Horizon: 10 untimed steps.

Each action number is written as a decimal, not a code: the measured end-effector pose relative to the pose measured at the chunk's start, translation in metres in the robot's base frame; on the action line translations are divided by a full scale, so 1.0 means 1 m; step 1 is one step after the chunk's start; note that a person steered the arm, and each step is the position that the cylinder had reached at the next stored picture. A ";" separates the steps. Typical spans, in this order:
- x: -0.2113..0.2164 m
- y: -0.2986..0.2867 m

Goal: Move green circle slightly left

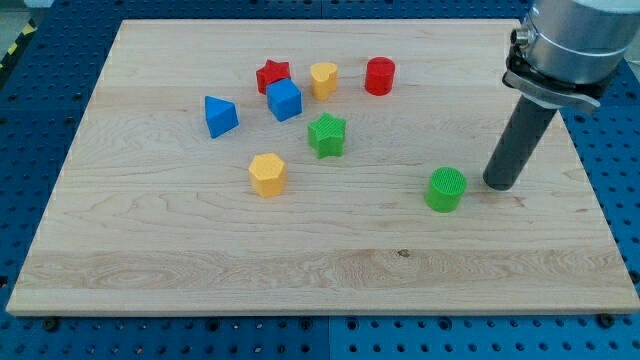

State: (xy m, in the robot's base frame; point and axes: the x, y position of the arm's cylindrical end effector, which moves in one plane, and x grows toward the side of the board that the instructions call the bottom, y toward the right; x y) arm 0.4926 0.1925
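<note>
The green circle [445,189] is a short green cylinder standing on the wooden board [150,260], right of the board's middle. My tip [500,185] rests on the board just to the view's right of the green circle, with a small gap between them. The dark rod rises from the tip up to the grey arm at the view's top right.
A green star [327,134] and a yellow hexagon [267,174] lie to the left of the green circle. Further up are a blue cube [284,100], a blue triangle block [220,116], a red star [272,74], a yellow heart [323,79] and a red cylinder [379,76].
</note>
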 end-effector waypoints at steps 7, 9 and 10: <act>0.012 -0.002; 0.018 -0.037; 0.019 -0.079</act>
State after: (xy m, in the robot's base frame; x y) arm 0.5115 0.1135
